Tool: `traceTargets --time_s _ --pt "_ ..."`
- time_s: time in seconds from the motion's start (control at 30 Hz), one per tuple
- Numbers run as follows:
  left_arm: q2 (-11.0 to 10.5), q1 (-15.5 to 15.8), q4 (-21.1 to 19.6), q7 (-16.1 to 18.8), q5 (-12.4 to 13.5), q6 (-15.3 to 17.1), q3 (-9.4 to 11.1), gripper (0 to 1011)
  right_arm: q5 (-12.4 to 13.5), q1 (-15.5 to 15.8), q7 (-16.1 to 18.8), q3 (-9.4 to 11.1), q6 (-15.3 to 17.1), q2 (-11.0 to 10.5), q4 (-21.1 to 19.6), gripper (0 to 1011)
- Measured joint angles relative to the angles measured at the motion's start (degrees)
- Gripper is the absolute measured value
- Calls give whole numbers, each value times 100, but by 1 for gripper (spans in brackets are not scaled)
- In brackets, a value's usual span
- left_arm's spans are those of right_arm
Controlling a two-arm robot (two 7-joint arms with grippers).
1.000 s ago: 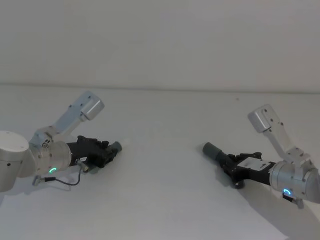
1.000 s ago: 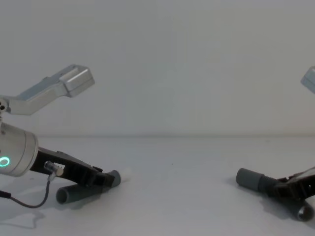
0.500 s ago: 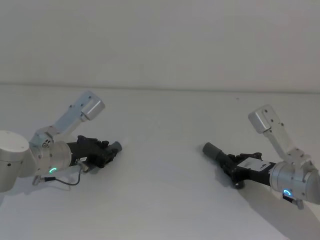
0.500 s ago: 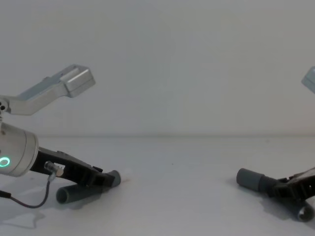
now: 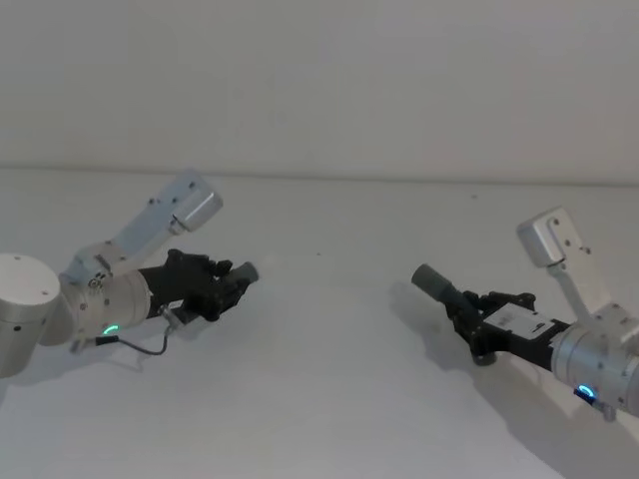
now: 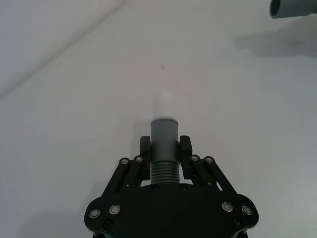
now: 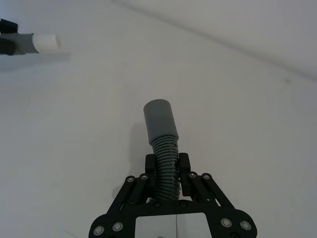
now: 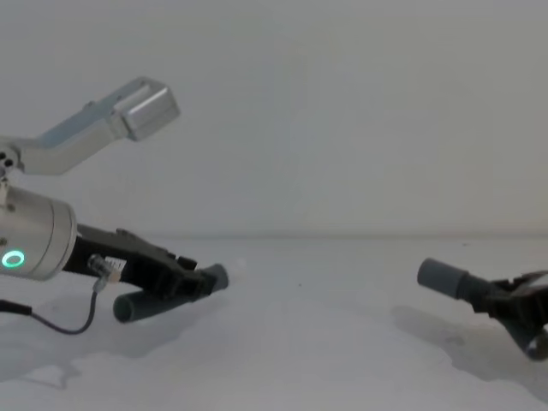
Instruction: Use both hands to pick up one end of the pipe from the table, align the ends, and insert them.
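While left tool (image 5: 230,286) and right tool (image 5: 467,317) clamp pipe pieces (image 5: 431,282), the table (image 5: 329,389) meets a pale wall (image 5: 319,80).

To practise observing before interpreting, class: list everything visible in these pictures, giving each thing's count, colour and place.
Hose pieces: two, dark grey ribbed with lighter grey cuffs; white-tipped piece in the left gripper, wide-socket piece in the right gripper, well apart.
Table: one, white, beneath everything.
Grippers: two, black; each shut on its piece, left gripper at the robot's left, right gripper at its right.
Wrists: two, silver with lit rings; left wrist, right wrist.
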State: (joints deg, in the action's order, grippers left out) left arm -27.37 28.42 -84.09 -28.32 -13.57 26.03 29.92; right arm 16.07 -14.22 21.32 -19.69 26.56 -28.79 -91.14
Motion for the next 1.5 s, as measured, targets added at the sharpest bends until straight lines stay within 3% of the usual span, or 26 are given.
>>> traceTargets --time_s 0.33,0.8,1.1,1.33,1.5 --pt "-170 47 -192 -308 24 -420 30 335 16 306 141 238 -674 -235 -412 274" --pt "-545 297 -98 -1157 -118 -1047 112 335 174 451 982 357 -1559 -852 -708 274" --pt "-715 453 -27 -1636 -256 -1422 149 335 216 388 1590 255 -1897 -1228 -773 274" --pt "-809 539 -72 -1969 -379 -1670 187 335 204 263 2122 62 -2089 -1510 -839 274" --pt "-849 571 -153 -2139 -450 -1782 223 335 155 198 2313 -57 -2140 -1614 -894 274"
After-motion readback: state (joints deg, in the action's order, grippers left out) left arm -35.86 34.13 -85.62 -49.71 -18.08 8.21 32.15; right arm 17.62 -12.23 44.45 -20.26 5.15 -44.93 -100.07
